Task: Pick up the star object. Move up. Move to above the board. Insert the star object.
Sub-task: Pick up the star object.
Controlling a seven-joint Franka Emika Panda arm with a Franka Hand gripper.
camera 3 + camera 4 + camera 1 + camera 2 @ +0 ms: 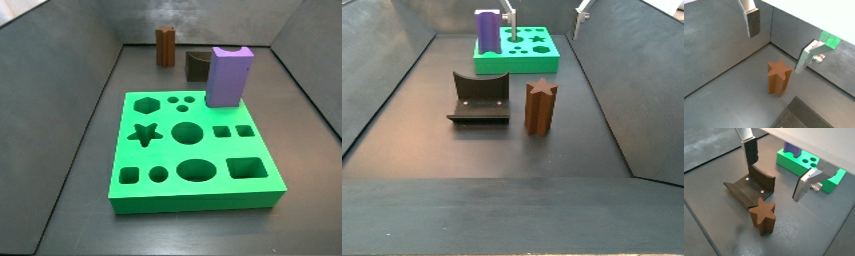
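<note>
The star object [779, 77] is a tall brown post with a star-shaped top, standing upright on the grey floor; it also shows in the other wrist view [764, 215] and in both side views [166, 45] [540, 107]. My gripper [777, 52] [774, 182] is open and empty, above the post, with its silver fingers [753, 22] wide apart on either side. In a side view only the fingertips [510, 12] show at the upper edge. The green board [201, 195] [516, 65] [791, 162] lies apart from the post, its star hole unfilled.
A purple block [229, 77] [485, 30] [791, 149] stands in the board's far corner. The dark fixture [751, 185] [478, 98] [199, 65] stands on the floor beside the post. Grey walls enclose the floor on all sides.
</note>
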